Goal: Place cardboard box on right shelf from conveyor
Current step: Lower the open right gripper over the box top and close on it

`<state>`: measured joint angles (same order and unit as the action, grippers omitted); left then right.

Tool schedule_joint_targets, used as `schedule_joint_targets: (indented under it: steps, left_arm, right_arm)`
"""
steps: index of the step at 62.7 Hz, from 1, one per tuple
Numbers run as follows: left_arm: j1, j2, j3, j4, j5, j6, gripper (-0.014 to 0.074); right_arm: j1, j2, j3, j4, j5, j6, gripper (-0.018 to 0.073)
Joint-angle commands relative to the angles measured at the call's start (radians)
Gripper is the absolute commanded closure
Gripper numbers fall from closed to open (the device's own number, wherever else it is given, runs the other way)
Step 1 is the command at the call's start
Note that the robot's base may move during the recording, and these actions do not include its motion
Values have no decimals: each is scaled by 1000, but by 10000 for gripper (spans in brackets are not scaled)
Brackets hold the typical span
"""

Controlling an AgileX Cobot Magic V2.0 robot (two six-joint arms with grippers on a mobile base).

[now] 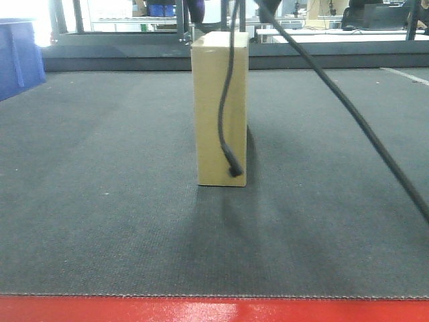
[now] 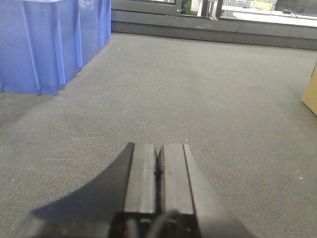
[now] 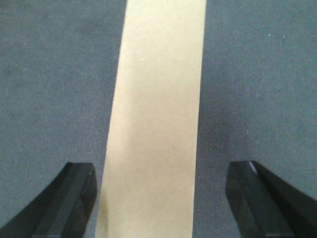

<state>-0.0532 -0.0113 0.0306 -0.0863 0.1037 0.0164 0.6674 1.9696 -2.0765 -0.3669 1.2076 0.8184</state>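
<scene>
The tall tan cardboard box stands upright on the dark grey conveyor, around the middle of the belt. In the right wrist view, my right gripper looks down over the cardboard box and is open. One of its fingers stands on each side of the box with a gap to it. My left gripper is shut on nothing, low over the belt to the box's left. Only a corner of the cardboard box shows at that view's right edge. The right shelf is out of view.
A blue plastic bin stands on the belt at the far left and looms ahead-left of the left gripper as the blue bin. Black cables hang in front of the box. The belt's red front edge runs along the bottom.
</scene>
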Motion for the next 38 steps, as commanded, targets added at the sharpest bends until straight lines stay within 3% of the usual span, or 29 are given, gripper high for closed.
schedule_joint_targets:
  steps: [1, 38]
  left_arm:
    - [-7, -13, -3, -5, -88, -5, 715]
    - [-7, -13, -3, -5, -88, -5, 715]
  right_arm:
    - [-2, -54, -37, -50, -56, 20, -71]
    - [-20, -34, -33, -66, -123, 20, -71]
